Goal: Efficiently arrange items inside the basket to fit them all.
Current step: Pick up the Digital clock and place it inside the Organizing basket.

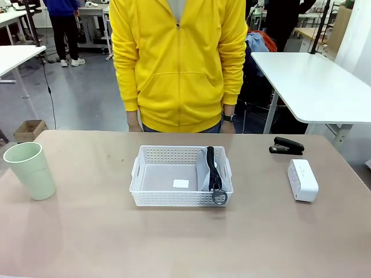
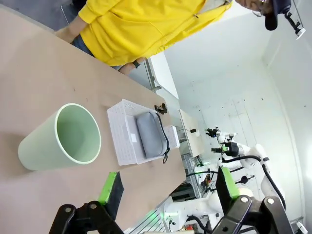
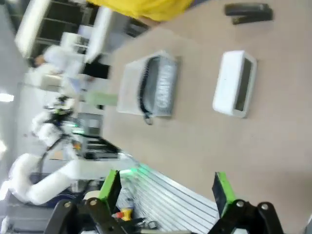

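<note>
Basket [image 1: 168,200] at table centre, long axis left to right. Pouch [image 1: 203,174] inside at right end, leaning on right wall, long axis near to far, ring [image 1: 219,197] at near rim. Edge-on from front; grey face plain from left wrist, lettering from right wrist. Cup [image 1: 30,169] upright at left; stapler [image 1: 286,146] and white box [image 1: 302,179] at right. Left gripper [image 2: 168,181], right gripper [image 3: 166,183]: jaws spread wide, nothing held.
</note>
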Robot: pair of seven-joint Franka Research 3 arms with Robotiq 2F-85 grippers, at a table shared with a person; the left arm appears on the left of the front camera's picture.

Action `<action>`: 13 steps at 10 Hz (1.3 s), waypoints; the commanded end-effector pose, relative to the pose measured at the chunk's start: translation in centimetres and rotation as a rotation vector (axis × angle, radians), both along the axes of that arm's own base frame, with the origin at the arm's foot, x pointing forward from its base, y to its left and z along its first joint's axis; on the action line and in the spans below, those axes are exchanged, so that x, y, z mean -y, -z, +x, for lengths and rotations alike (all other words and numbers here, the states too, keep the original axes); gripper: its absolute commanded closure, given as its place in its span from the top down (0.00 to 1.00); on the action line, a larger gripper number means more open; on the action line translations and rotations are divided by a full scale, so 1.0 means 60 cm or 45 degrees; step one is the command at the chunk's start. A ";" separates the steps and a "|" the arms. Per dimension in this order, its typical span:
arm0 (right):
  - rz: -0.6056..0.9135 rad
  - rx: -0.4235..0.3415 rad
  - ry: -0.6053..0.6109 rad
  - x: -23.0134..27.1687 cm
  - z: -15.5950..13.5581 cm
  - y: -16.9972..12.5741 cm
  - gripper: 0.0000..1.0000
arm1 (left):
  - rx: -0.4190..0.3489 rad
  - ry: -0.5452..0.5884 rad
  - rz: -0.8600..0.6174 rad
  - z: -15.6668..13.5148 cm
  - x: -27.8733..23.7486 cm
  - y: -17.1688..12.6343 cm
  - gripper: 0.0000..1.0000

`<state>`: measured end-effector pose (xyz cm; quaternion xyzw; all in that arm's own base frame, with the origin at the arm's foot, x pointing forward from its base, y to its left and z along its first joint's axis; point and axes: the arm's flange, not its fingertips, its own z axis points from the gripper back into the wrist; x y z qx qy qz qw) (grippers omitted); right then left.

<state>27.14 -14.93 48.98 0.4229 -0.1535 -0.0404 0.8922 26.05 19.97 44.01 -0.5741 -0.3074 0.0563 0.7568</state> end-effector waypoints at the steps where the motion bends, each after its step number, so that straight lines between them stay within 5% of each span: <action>1: -0.429 -0.284 -0.092 -0.086 0.058 -0.030 1.00 | 0.043 0.002 -0.012 0.001 -0.002 -0.004 1.00; 6: -1.103 -0.563 0.009 -0.289 0.175 -0.025 1.00 | 0.043 0.002 -0.012 0.001 -0.002 -0.004 1.00; 8: -1.044 -0.483 0.092 -0.300 0.199 -0.009 1.00 | 0.043 0.002 -0.012 0.001 -0.002 -0.004 1.00; 9: -1.089 -0.518 0.016 -0.304 0.165 -0.010 1.00 | 0.043 0.002 -0.012 0.001 -0.002 -0.004 1.00; 13: -1.089 -0.518 0.016 -0.304 0.165 -0.010 1.00 | 0.043 0.002 -0.012 0.001 -0.002 -0.004 1.00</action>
